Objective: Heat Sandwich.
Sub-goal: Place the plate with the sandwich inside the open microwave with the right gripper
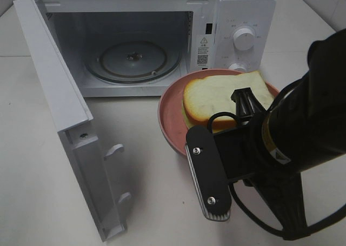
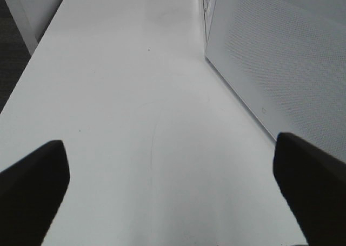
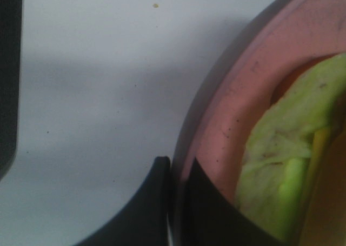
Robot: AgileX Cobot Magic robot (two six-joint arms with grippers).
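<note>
A bare test bench rather than a kitchen: a lone microwave (image 1: pixel 146 40) on a plain white table (image 1: pixel 32 165).

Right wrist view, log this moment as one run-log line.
right gripper shut on round pink plate rim | tan-bread sandwich on plate | white microwave door open | left gripper open over table

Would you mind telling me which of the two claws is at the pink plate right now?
The right claw is: its fingers straddle the rim of the pink plate holding the sandwich. The left claw hovers open over bare table beside the microwave door.
</note>
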